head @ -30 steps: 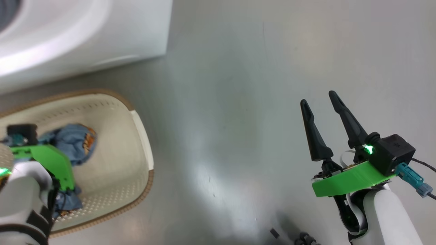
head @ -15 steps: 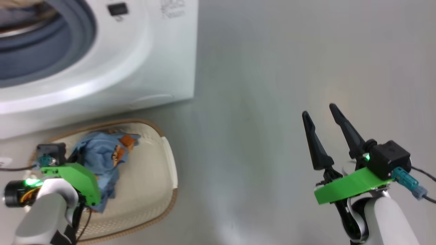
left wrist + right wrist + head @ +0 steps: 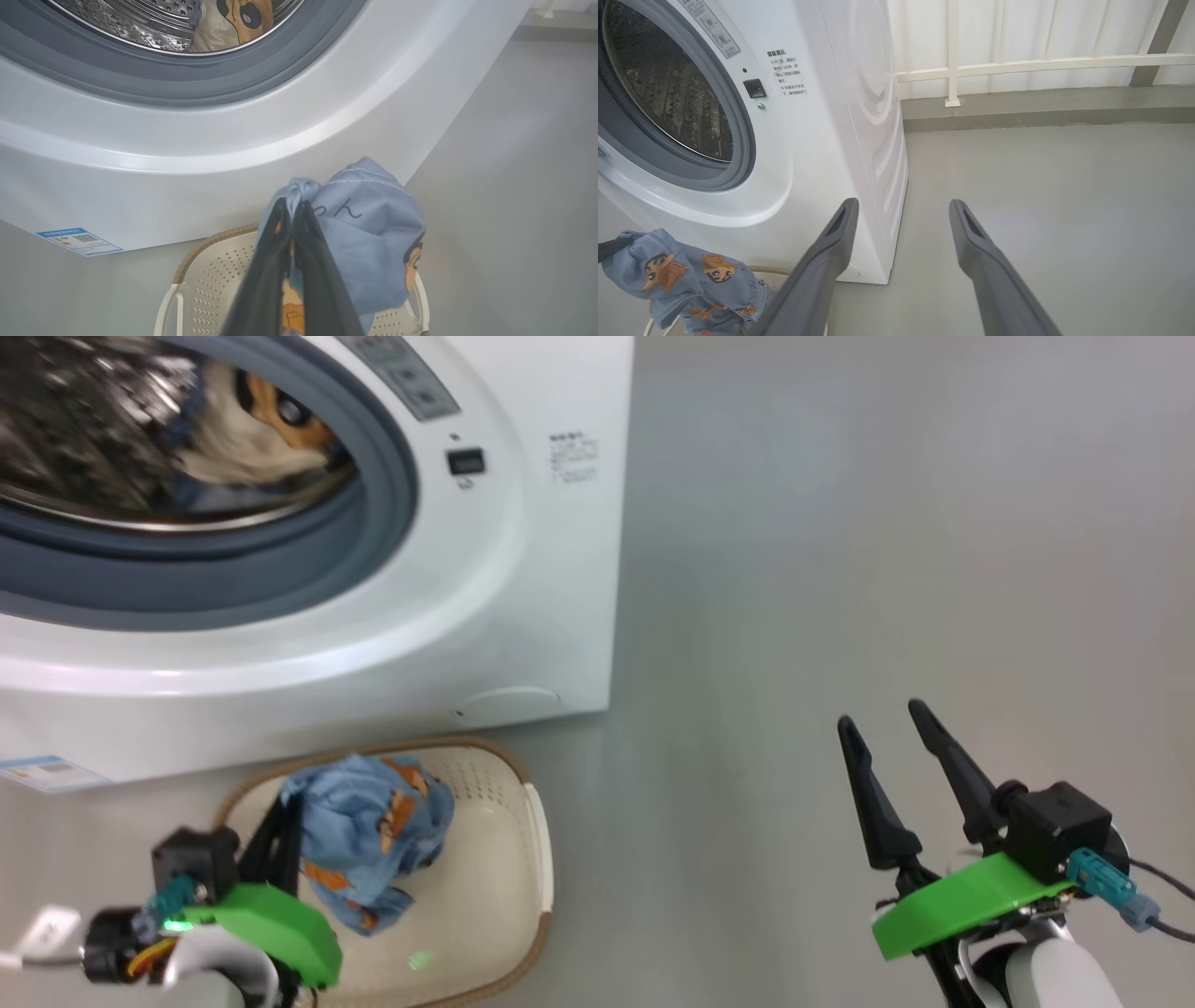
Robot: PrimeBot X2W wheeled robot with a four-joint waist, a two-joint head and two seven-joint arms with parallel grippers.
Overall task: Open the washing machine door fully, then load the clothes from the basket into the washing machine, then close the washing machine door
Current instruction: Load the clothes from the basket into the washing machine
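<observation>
Left gripper (image 3: 293, 205) is pinched shut on a fold of the blue clothes (image 3: 369, 224). The bundle hangs over the basket (image 3: 205, 289), just below the washing machine (image 3: 233, 154) opening. Right gripper (image 3: 880, 713) is spread wide and empty, well off to the side over the floor (image 3: 840, 523). My plan is to lift until the dangling tail clears the grey gasket (image 3: 187, 88), push deep into the drum (image 3: 131, 18) beside the piece (image 3: 233, 23) lying there, then release. It looks like a thin corner grip, so it might slip.
</observation>
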